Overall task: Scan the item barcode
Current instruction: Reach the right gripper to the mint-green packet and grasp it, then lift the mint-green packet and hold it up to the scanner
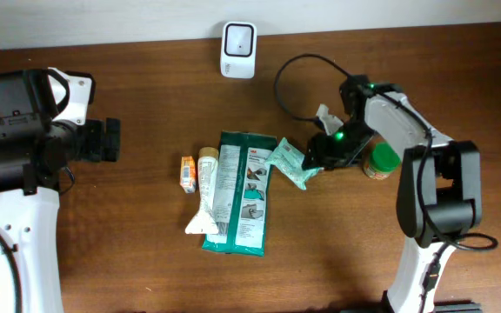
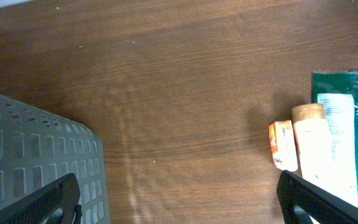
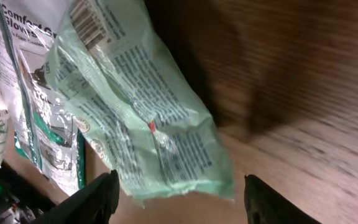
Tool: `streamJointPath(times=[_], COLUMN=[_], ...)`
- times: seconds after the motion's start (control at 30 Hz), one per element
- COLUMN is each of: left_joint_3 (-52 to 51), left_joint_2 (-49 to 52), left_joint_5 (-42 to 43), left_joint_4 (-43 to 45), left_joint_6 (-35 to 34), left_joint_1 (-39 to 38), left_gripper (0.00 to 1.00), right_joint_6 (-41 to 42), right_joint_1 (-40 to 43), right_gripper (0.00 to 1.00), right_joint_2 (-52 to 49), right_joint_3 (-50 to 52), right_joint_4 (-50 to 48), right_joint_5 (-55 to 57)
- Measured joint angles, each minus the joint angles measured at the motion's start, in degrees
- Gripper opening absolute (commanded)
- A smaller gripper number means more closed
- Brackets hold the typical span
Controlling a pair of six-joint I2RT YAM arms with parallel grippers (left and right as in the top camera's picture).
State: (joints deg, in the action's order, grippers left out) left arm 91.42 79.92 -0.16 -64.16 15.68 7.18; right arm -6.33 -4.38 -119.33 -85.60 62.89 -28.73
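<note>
A light green printed packet (image 1: 290,163) lies on the brown table, partly over a dark green glove pack. In the right wrist view the packet (image 3: 142,112) shows its barcode (image 3: 87,22) at the top left. My right gripper (image 1: 324,152) is at the packet's right end. It (image 3: 180,182) is open, its fingers standing either side of the packet's torn edge without pinching it. A white scanner (image 1: 237,37) sits at the table's far edge. My left gripper (image 1: 111,141) hangs wide open over bare wood (image 2: 178,180), well left of the items.
A dark green glove pack (image 1: 242,191), a white tube (image 1: 205,187) and a small orange box (image 1: 188,173) lie mid-table. A green-lidded jar (image 1: 381,161) stands under the right arm. A black cable (image 1: 298,78) loops behind. A grey basket (image 2: 36,155) is by the left gripper.
</note>
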Motion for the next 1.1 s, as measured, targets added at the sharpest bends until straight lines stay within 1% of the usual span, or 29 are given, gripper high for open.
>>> streamJointPath(times=[0.07, 0.17, 0.23, 0.27, 0.3, 0.4, 0.43, 0.47, 0.5, 0.53, 0.6, 0.77, 0.8, 0.87, 0.9, 0.93, 0.97, 1.03, 1.07, 1.1], left_joint_3=[0.00, 0.00, 0.00, 0.00, 0.00, 0.00, 0.00, 0.00, 0.00, 0.00, 0.00, 0.00, 0.00, 0.00, 0.00, 0.00, 0.00, 0.00, 0.00, 0.00], left_joint_2=[0.00, 0.00, 0.00, 0.00, 0.00, 0.00, 0.00, 0.00, 0.00, 0.00, 0.00, 0.00, 0.00, 0.00, 0.00, 0.00, 0.00, 0.00, 0.00, 0.00], left_joint_5=[0.00, 0.00, 0.00, 0.00, 0.00, 0.00, 0.00, 0.00, 0.00, 0.00, 0.00, 0.00, 0.00, 0.00, 0.00, 0.00, 0.00, 0.00, 0.00, 0.00], left_joint_4=[0.07, 0.02, 0.02, 0.02, 0.02, 0.02, 0.00, -0.02, 0.07, 0.04, 0.02, 0.07, 0.07, 0.07, 0.07, 0.07, 0.07, 0.04, 0.02, 0.07], left_joint_6=[0.00, 0.00, 0.02, 0.00, 0.00, 0.00, 0.00, 0.00, 0.00, 0.00, 0.00, 0.00, 0.00, 0.00, 0.00, 0.00, 0.00, 0.00, 0.00, 0.00], left_joint_1=[0.00, 0.00, 0.00, 0.00, 0.00, 0.00, 0.00, 0.00, 0.00, 0.00, 0.00, 0.00, 0.00, 0.00, 0.00, 0.00, 0.00, 0.00, 0.00, 0.00], left_gripper=[0.99, 0.99, 0.99, 0.99, 0.99, 0.99, 0.99, 0.99, 0.99, 0.99, 0.99, 1.00, 0.99, 0.99, 0.99, 0.99, 0.99, 0.99, 0.99, 0.99], right_joint_6=[-0.09, 0.11, 0.07, 0.59, 0.39, 1.42, 1.38, 0.44, -0.24, -2.95, -8.92, -22.14, -25.94, -29.68, -31.06, -31.61, -32.15, -28.98, -25.09, -19.19], right_joint_1=[0.00, 0.00, -0.35, -0.72, -1.77, -3.45, -3.45, -3.56, -3.56, -3.56, -3.56, -3.56, -3.56, -3.56, -3.61, -3.67, -4.24, -5.46, -5.46, -5.01], right_gripper=[0.61, 0.50, 0.25, 0.09, 0.04, 0.04, 0.04, 0.04, 0.04, 0.04, 0.04, 0.04, 0.04, 0.05, 0.29, 0.84, 0.97, 0.98, 0.98, 0.99], right_joint_2=[0.00, 0.00, 0.00, 0.00, 0.00, 0.02, 0.02, 0.48, 1.20, 2.03, 4.35, 4.96, 4.96, 4.92, 4.52, 4.09, 2.67, 0.92, 0.74, 0.74], right_joint_3=[3.21, 5.70, 5.84, 5.92, 5.95, 5.84, 5.18, 2.78, 0.26, -4.13, -11.65, -12.74, -12.74, -12.74, -12.74, -12.68, -12.63, -12.22, -12.11, -12.09], right_joint_4=[-4.35, -6.64, -8.79, -9.44, -10.27, -10.10, -8.44, -3.87, -2.43, 4.63, 11.67, 14.32, 14.27, 13.90, 12.83, 12.09, 11.76, 7.93, 5.79, 4.42], right_joint_5=[-2.25, -3.80, -4.22, -4.24, -4.55, -5.18, -5.05, -3.56, -2.43, -0.52, 2.49, 7.91, 8.44, 8.79, 8.85, 8.92, 9.05, 8.92, 8.79, 8.74])
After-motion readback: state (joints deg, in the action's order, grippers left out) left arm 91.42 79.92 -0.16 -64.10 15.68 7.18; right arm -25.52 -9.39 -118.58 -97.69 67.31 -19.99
